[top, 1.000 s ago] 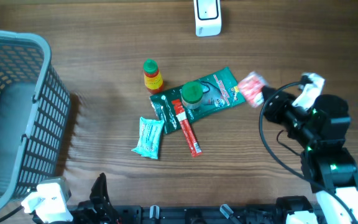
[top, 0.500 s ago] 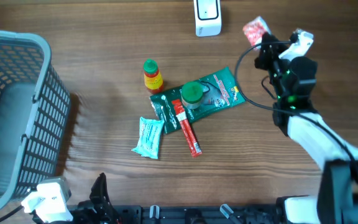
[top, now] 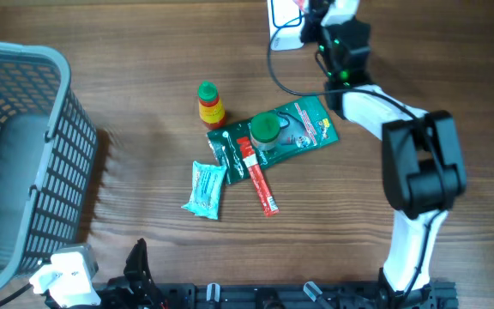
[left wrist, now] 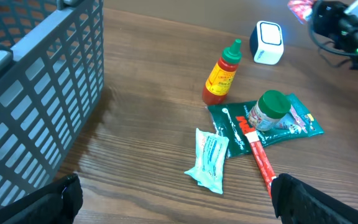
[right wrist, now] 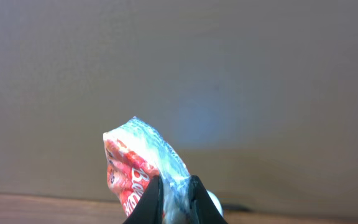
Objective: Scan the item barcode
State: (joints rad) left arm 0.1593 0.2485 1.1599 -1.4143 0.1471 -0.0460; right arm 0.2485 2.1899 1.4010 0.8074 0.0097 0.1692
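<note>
Pinched tight by one corner in the closed right gripper: a crinkly red-and-white plastic snack packet, held up over the far edge of the brown wooden table, just beside the small white box-shaped scanner. High over the near edge, spread wide and empty: the left gripper. Likely trouble from here: a thin grip on slippery film, so a slip or droop; wrinkles warping the barcode; the printed side perhaps facing away from the scanner window; the black cable snagging the scanner.
</note>
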